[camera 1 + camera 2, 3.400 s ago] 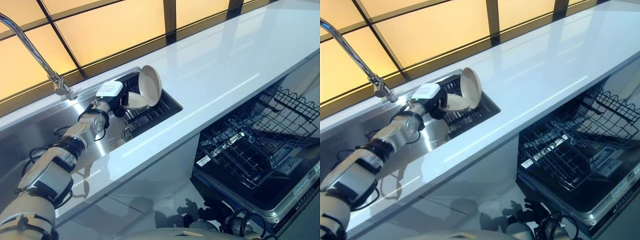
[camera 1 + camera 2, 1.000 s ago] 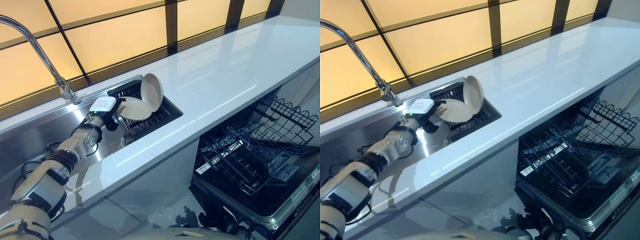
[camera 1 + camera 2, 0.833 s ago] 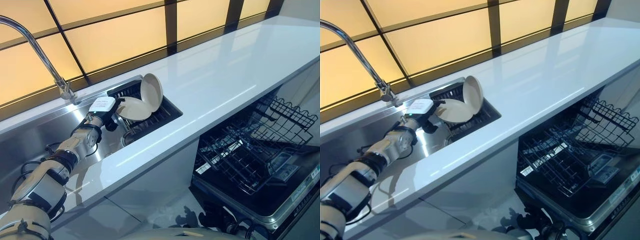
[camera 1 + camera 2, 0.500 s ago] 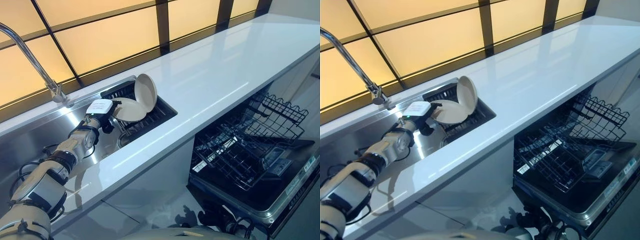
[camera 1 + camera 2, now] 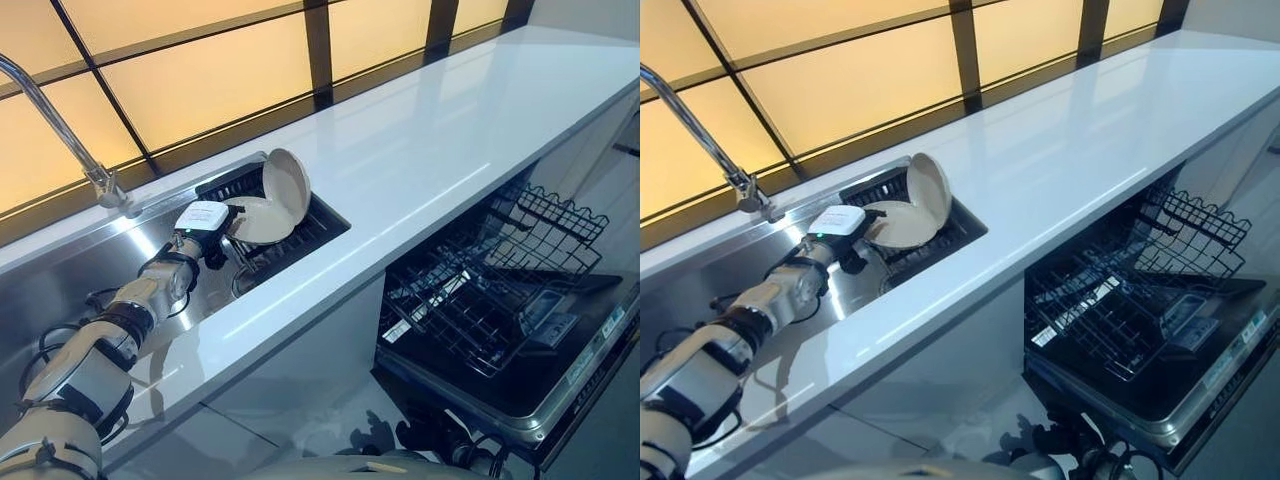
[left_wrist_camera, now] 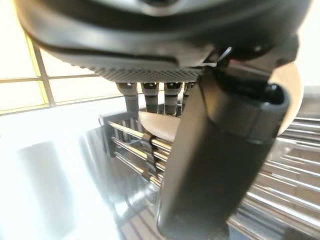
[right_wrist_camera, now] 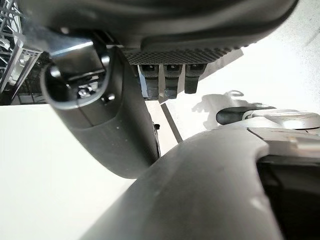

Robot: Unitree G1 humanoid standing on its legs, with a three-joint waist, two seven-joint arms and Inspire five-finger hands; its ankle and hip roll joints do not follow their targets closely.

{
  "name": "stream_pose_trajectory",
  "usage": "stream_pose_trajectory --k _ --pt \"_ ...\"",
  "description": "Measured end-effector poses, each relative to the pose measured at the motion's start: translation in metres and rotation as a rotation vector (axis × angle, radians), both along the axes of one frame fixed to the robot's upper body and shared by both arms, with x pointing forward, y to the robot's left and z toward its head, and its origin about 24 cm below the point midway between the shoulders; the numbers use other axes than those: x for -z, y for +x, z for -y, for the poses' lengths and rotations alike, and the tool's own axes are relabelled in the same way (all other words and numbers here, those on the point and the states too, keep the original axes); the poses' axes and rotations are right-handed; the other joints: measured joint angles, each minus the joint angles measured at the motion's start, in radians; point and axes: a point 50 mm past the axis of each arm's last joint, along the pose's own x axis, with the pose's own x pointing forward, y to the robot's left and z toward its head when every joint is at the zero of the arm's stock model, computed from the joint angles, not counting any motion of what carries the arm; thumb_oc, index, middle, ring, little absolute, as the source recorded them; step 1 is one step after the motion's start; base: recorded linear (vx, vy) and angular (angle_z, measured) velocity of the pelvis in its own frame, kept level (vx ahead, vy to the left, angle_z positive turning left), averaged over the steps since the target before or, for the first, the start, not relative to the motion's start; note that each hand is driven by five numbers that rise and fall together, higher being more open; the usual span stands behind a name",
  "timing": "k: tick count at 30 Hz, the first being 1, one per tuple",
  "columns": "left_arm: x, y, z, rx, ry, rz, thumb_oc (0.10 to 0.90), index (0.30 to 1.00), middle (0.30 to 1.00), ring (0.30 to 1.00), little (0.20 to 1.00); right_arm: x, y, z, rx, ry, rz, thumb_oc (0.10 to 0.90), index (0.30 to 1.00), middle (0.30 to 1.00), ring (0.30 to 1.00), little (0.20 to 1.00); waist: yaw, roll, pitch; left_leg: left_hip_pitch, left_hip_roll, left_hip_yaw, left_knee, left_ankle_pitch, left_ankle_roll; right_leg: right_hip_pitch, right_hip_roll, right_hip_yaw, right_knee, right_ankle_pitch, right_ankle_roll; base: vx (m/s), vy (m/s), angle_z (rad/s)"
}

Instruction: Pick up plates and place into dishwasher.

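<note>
Two plates sit in the sink rack (image 5: 300, 225), but the nearer plate (image 5: 252, 217) has tipped from propped to nearly flat, with the left hand (image 5: 212, 245) open at its edge. The upright plate (image 5: 287, 182) stands at its 2 o'clock; the dishwasher rack (image 5: 480, 290) waits at 4 o'clock, and the right hand (image 7: 95, 95) hangs relaxed.

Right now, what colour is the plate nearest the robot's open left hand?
The plate is cream-beige, clearest in the left eye view.
</note>
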Motion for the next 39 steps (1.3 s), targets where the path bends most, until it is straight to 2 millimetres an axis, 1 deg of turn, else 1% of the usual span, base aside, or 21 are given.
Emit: stream_pose_trajectory --k 4,7,8,9,10,11,14,18,20,22,25,30,39 --pt "0.002 0.0 0.001 0.005 0.006 -0.022 0.8 0.9 0.9 0.9 0.9 -0.001 0.001 0.001 0.007 0.0 0.005 0.8 0.9 0.9 0.9 0.9 -0.006 0.005 0.003 0.0 0.0 0.006 0.0 -0.001 0.0 -0.003 0.001 0.005 0.0 0.0 0.0 0.03 0.022 -0.05" --pt "0.003 -0.001 0.001 0.003 0.007 -0.043 0.8 0.9 0.9 0.9 0.9 -0.002 0.002 0.004 0.013 0.007 0.012 0.8 0.9 0.9 0.9 0.9 -0.012 0.013 0.009 -0.003 -0.001 0.017 0.0 -0.002 0.0 -0.009 0.002 0.018 0.0 0.003 0.002 0.03 0.028 -0.1" --pt "0.004 -0.001 0.002 0.001 0.003 -0.045 0.641 0.764 0.764 0.764 0.741 -0.002 0.002 0.004 0.012 0.007 0.016 0.8 0.9 0.9 0.9 0.9 -0.019 0.015 0.01 -0.003 -0.001 0.017 0.0 -0.002 0.0 -0.01 0.002 0.019 0.0 0.003 0.002 0.03 0.038 -0.05" --pt "0.005 -0.001 0.001 -0.004 -0.001 -0.048 0.413 0.568 0.568 0.568 0.513 -0.002 0.003 0.004 0.009 0.006 0.02 0.8 0.9 0.9 0.9 0.9 -0.022 0.016 0.011 -0.003 -0.001 0.02 0.0 -0.002 0.0 -0.011 0.002 0.021 0.0 0.003 0.003 0.02 0.032 -0.05" --pt "0.005 -0.001 0.001 -0.006 -0.005 -0.049 0.127 0.324 0.324 0.324 0.227 -0.003 0.003 0.004 0.007 0.005 0.023 0.8 0.9 0.9 0.9 0.9 -0.024 0.017 0.012 -0.003 -0.001 0.023 0.0 -0.003 0.0 -0.011 0.002 0.023 0.0 0.003 0.004 0.02 0.022 -0.08" --pt "0.005 0.0 0.002 -0.013 -0.022 -0.046 0.1 0.3 0.3 0.3 0.2 -0.003 0.004 0.006 0.006 0.003 0.03 0.8 0.9 0.9 0.9 0.9 -0.028 0.021 0.015 -0.003 -0.001 0.026 0.0 -0.004 0.001 -0.012 0.002 0.026 0.0 0.003 0.006 0.02 0.029 -0.08" --pt "0.007 0.001 0.007 -0.016 -0.055 -0.042 0.1 0.3 0.3 0.3 0.2 -0.005 0.006 0.01 0.007 -0.003 0.04 0.8 0.9 0.9 0.9 0.9 -0.033 0.029 0.024 -0.003 -0.001 0.036 0.0 -0.005 0.002 -0.015 0.002 0.028 0.0 0.004 0.008 0.0 0.038 -0.06" --pt "-0.004 0.006 0.008 -0.025 -0.066 0.007 0.1 0.3 0.3 0.3 0.2 -0.007 0.006 0.015 0.003 -0.019 0.04 0.8 0.9 0.9 0.9 0.9 -0.033 0.033 0.029 -0.004 -0.001 0.038 0.0 -0.005 0.002 -0.015 0.002 0.029 0.0 0.004 0.009 0.0 0.002 0.01" --pt "-0.008 0.007 0.008 -0.017 -0.082 0.039 0.1 0.3 0.3 0.3 0.2 -0.009 -0.001 0.028 -0.011 -0.063 0.012 0.8 0.9 0.9 0.9 0.9 -0.028 0.042 0.036 -0.007 -0.002 0.038 0.0 -0.006 0.003 -0.018 0.0 0.028 0.0 0.004 0.009 -0.01 0.004 0.04" --pt "-0.009 0.007 0.009 -0.007 -0.085 0.049 0.1 0.3 0.3 0.3 0.2 -0.009 -0.007 0.033 -0.01 -0.077 -0.006 0.8 0.9 0.9 0.9 0.9 -0.027 0.043 0.035 -0.012 -0.002 0.037 0.0 -0.006 0.003 -0.023 0.0 0.027 0.0 0.004 0.009 0.0 0.0 0.0" --pt "-0.01 0.007 0.008 -0.001 -0.086 0.064 0.1 0.3 0.3 0.3 0.2 -0.007 -0.028 0.043 -0.007 -0.104 -0.071 0.8 0.9 0.9 0.9 0.9 -0.026 0.041 0.04 -0.013 -0.002 0.038 0.0 -0.005 0.003 -0.024 0.0 0.026 0.0 0.006 0.011 0.0 0.0 0.0" --pt "-0.012 0.008 0.008 0.002 -0.085 0.069 0.1 0.3 0.3 0.3 0.2 -0.005 -0.035 0.043 -0.003 -0.104 -0.09 0.8 0.9 0.9 0.9 0.9 -0.027 0.033 0.046 -0.013 -0.004 0.038 0.0 -0.005 0.005 -0.023 -0.002 0.026 -0.001 0.007 0.012 0.0 0.0 0.0" --pt "-0.015 0.009 0.008 0.01 -0.088 0.081 0.1 0.3 0.3 0.3 0.2 -0.005 -0.032 0.041 -0.011 -0.104 -0.083 0.8 0.9 0.9 0.9 0.9 -0.023 0.027 0.05 -0.011 -0.004 0.036 0.0 -0.004 0.005 -0.021 -0.003 0.025 -0.004 0.007 0.012 0.0 0.0 0.0"
